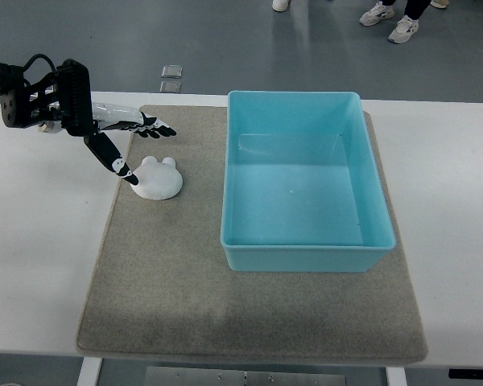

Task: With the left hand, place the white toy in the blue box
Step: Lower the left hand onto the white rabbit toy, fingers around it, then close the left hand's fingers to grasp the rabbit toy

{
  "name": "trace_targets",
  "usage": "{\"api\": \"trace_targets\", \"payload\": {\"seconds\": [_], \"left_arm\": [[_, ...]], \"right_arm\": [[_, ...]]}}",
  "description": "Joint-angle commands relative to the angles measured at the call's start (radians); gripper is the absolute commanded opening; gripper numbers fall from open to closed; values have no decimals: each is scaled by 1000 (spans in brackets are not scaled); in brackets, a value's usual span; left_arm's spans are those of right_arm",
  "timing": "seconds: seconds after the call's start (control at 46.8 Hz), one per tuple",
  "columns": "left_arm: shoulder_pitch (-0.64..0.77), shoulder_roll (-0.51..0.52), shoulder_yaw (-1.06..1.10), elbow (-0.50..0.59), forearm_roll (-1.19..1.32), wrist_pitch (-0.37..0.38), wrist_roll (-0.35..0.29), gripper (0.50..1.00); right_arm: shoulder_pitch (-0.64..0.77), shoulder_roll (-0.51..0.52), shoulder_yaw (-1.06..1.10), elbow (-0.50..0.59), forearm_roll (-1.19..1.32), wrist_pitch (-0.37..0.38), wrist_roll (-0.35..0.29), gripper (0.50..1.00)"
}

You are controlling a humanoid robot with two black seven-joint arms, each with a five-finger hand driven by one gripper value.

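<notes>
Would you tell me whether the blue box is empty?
Empty: the blue box shows a bare floor; the white toy lies outside on the mat.

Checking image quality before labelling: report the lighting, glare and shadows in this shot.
Top view: even, sharp lighting; soft glare on the floor and the blue box bottom; a darker shadow band crosses the mat's near edge; the white toy is bright but distinct.

Left hand slim and jointed, white shells over black links, black fingertips with small pale marks. Boxy black wrist block behind it, ribbed on its face. Forearm of black and silver metal parts, looped black cable arching over the top, grey round fitting at the far end
</notes>
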Motion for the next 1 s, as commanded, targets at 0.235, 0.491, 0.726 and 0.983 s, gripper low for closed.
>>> {"api": "trace_targets", "payload": {"seconds": [0.235, 0.491, 0.726, 0.983], "left_arm": [[13, -22, 0, -55, 154, 53, 3, 977], [21, -42, 11, -52, 169, 99, 5, 979], [42, -52, 29, -52, 172, 99, 5, 975], [42, -62, 29, -39, 206, 145, 3, 823]], "right_arm": [[0, 0, 0, 0, 0, 0, 0, 936], [0, 0, 0, 0, 0, 0, 0, 936], [0, 0, 0, 0, 0, 0, 0, 936], [0, 0, 0, 0, 0, 0, 0, 936]]}}
